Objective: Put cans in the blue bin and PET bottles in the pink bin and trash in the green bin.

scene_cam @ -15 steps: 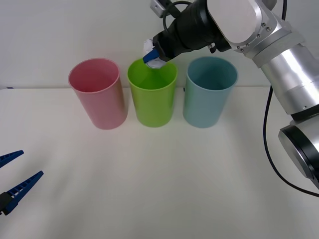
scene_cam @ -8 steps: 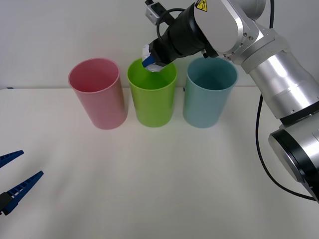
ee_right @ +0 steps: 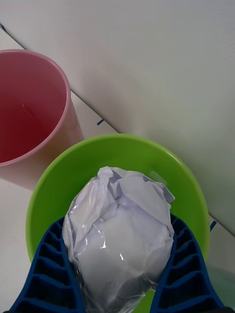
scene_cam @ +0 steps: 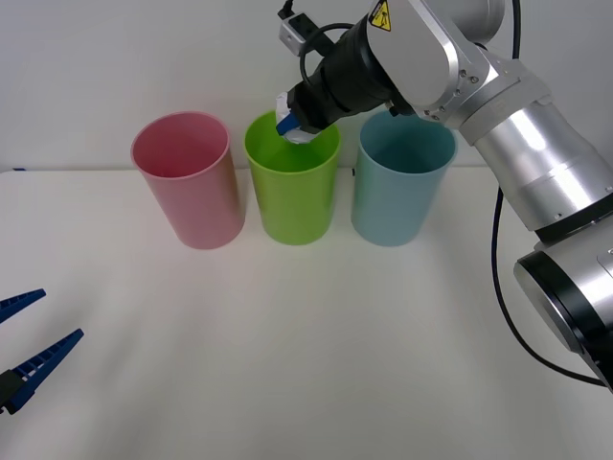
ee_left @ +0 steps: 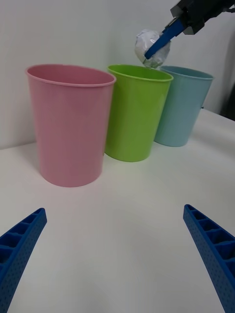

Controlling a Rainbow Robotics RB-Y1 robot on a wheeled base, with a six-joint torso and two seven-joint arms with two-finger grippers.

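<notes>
Just above green bin [scene_cam: 292, 177]: gripped trash [scene_cam: 293, 117].

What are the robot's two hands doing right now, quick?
Left gripper: open, holding nothing, well above the table.
Right gripper: shut on the trash, above the green bin.

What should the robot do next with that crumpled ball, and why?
Probably open the right end effector and let go: it holds the trash right above the green bin, so it should drop inside. The left end effector waits open well above the table.
</notes>
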